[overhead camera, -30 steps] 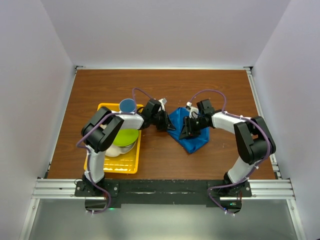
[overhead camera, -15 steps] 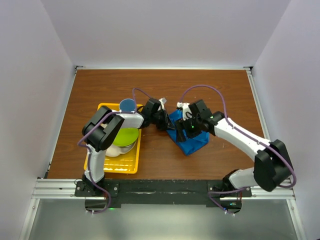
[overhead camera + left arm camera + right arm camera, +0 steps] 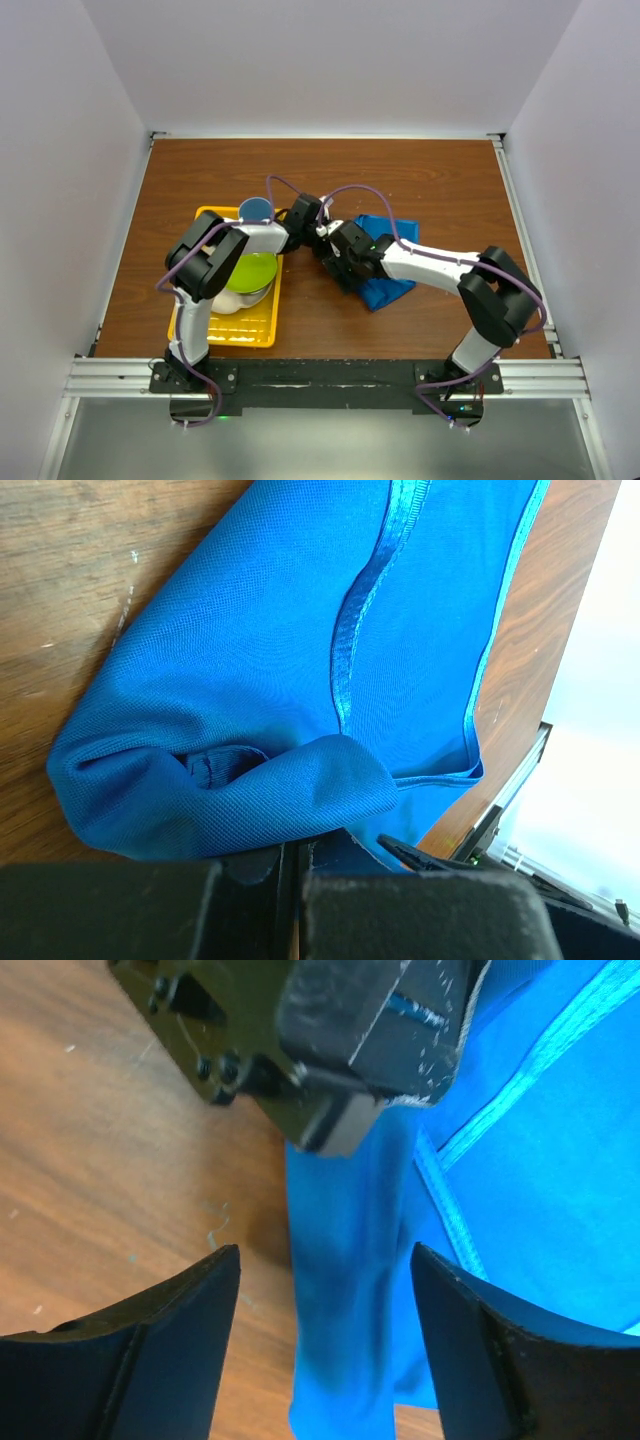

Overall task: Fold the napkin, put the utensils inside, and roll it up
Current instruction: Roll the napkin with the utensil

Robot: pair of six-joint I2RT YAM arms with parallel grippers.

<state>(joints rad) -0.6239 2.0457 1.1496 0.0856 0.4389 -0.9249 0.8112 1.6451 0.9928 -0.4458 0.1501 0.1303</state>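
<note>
The bright blue napkin (image 3: 386, 284) lies bunched on the brown table, right of the yellow tray. My left gripper (image 3: 325, 243) is at its left corner and shut on the cloth. In the left wrist view a fold of the napkin (image 3: 260, 680) lies over the closed fingertips of that gripper (image 3: 295, 852). My right gripper (image 3: 338, 262) sits right beside it, open. In the right wrist view this gripper (image 3: 325, 1250) straddles a narrow hanging fold of the napkin (image 3: 345, 1290), with the left gripper (image 3: 380, 1020) just above. The utensils are hidden or out of view.
The yellow tray (image 3: 255, 335) sits at the left and holds a green bowl (image 3: 250, 272) and a blue cup (image 3: 255, 210). The right arm (image 3: 430, 262) stretches across the napkin. White walls enclose the table on three sides.
The right arm has swung left across the napkin, next to the left gripper, and its jaws have opened wide. The left gripper has stayed shut in place.
</note>
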